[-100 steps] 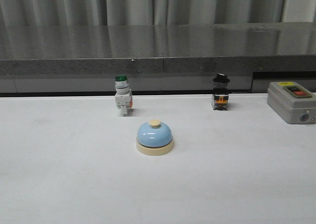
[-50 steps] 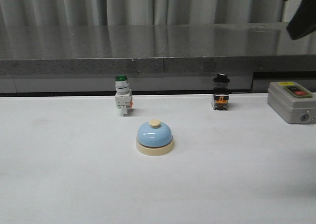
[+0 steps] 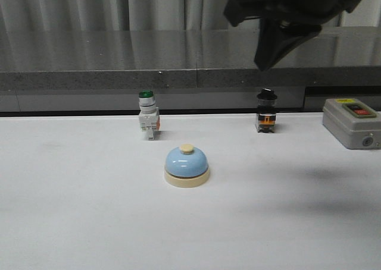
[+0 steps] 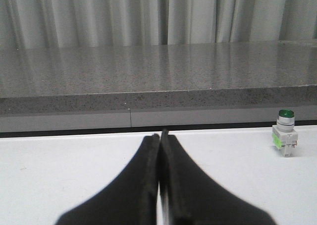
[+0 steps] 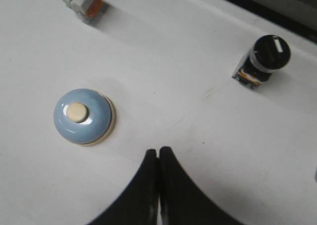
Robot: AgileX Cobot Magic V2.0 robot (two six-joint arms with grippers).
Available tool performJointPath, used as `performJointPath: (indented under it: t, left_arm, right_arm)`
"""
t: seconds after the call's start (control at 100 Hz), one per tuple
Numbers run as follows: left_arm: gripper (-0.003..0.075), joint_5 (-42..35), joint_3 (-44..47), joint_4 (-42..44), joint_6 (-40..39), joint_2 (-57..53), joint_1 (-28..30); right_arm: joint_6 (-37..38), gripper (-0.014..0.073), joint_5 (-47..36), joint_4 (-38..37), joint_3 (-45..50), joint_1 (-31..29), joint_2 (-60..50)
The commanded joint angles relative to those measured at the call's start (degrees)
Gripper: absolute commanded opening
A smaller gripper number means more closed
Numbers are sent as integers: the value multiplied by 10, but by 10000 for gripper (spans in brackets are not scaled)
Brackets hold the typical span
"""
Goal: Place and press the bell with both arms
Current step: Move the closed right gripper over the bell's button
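Right, nearest the camera in the front view is bare white table (image 3: 89,222), nothing on it. A bit further back, roughly mid-table, sits the bell (image 3: 187,166): light-blue dome on a cream base, cream knob on top, upright, nothing touching it. Soft shadow on the tabletop to its right.

Behind the bell, near the table's back edge, three other things in a row. Green-capped switch (image 3: 147,116) stands back-left of the bell, well apart from it. Black-capped switch (image 3: 266,111) stands back-right. Grey box (image 3: 351,122) w/ red and black buttons sits at the far right, partly cut by the frame edge.

Beyond the table: dark grey counter (image 3: 119,59), then pale curtain (image 3: 89,5).

Right gripper (image 5: 158,155) hangs high above the table, seen in the front view as a big dark blurred shape at the top right. In its wrist view the two fingers (image 5: 171,185) are pressed together, holding nothing; the bell lies off to one side of the tips, not under them, and the black-capped switch shows on the other side.

Left gripper (image 4: 160,138) is out of the front view. In the left wrist view its fingers are pressed together too, empty, high over the table and facing the counter; green-capped switch visible far off to the side
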Motion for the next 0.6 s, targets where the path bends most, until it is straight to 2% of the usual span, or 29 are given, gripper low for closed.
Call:
performJointPath:
  t: [0.0,0.32,0.59]
  left_arm:
    - [-20,-43,24,0,-5,-17,1]
    - [-20,-43,24,0,-5,-17,1]
    - [-20,-43,24,0,-5,-17,1]
  right_arm:
    - [-2,-61,0,1,-49,12,8]
    - [-3,-61,73,6,-157,51,116]
    - [-25,-61,122,49,-232,57,187]
